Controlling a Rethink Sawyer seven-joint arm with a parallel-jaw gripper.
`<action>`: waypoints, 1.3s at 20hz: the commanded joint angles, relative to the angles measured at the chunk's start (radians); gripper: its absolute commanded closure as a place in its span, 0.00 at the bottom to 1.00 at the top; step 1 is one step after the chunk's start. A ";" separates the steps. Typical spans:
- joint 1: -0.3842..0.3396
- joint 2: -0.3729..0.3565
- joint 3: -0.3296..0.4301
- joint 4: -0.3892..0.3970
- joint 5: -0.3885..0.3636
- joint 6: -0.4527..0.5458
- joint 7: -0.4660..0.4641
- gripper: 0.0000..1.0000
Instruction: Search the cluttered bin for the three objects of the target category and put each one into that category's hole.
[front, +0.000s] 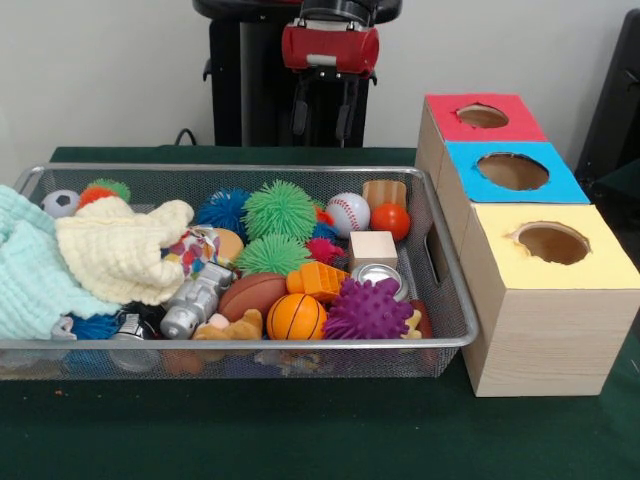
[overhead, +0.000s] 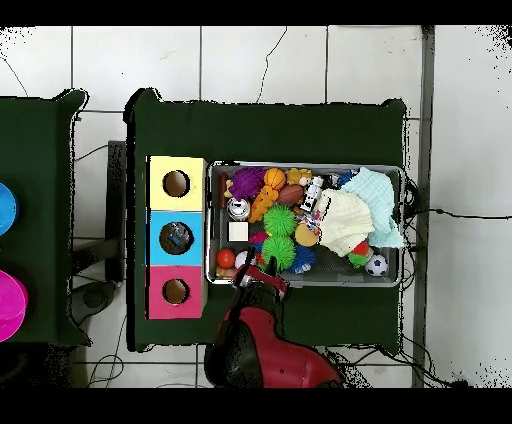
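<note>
A: Largest first?
B: Wire-mesh bin (front: 440, 262), rectangular, on dark green table (front: 300, 440). Beside it three boxes with round holes: yellow-topped box (front: 545, 300), blue (front: 510, 172), red (front: 483, 116).
A: Contents?
B: Soft cloths, mint (front: 25, 265) and cream (front: 115, 250), piled at one end. Spiky green balls (front: 280, 210), rubbery purple one (front: 367, 310). Smooth basketball (front: 296, 317), baseball (front: 347, 213), soccer ball (front: 60, 203).
A: Claw?
B: Gripper (front: 325, 135) hangs above the bin's far rim, well clear of the balls; its fingers are wide open
</note>
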 joint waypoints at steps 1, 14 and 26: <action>-0.011 0.043 -0.004 -0.062 -0.014 -0.074 0.180 0.00; -0.012 0.058 -0.009 -0.072 -0.020 -0.085 0.180 0.00; -0.017 0.081 -0.006 -0.088 -0.031 -0.101 0.178 0.00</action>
